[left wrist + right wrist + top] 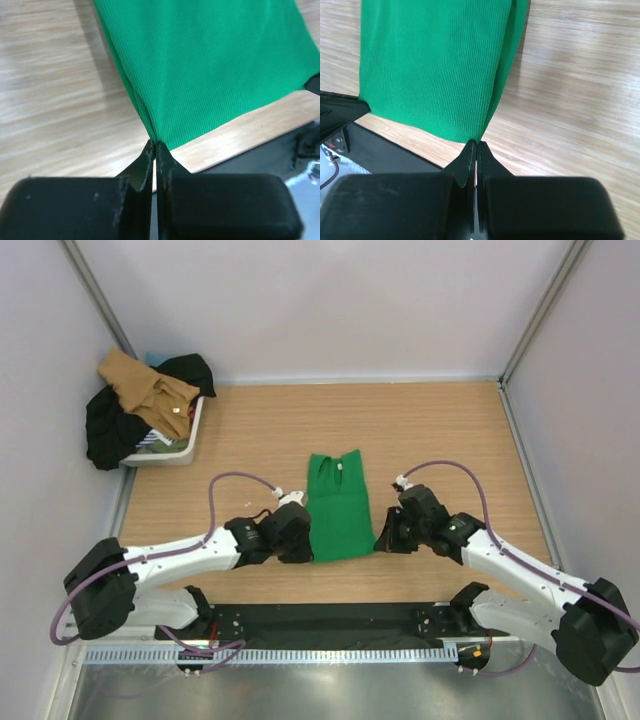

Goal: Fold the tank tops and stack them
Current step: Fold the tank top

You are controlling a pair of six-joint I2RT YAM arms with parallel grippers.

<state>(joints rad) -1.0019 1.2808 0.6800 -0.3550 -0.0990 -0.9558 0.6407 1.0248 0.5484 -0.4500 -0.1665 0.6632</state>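
**The left claw [155, 144] and the right claw [476, 143] are each pinching a near corner of the bright green ribbed-cloth tank top [335, 510] on the wooden tabletop [440, 430].**

The left claw is clenching its two fingers tight on the garment's near left corner, with the cloth fanning out ahead of its tips and off to their right. The right claw is gripping the near right corner in the same way, the cloth spreading ahead of it and to its left. The green top is lying spread out between the two claws, its neck end pointing away from them. The tan soft-cloth tank top [145, 385] is lying crumpled on a heap of dark clothes [108, 428] in a white basket [187, 445], well apart from both claws, far ahead and to the left of the left claw.
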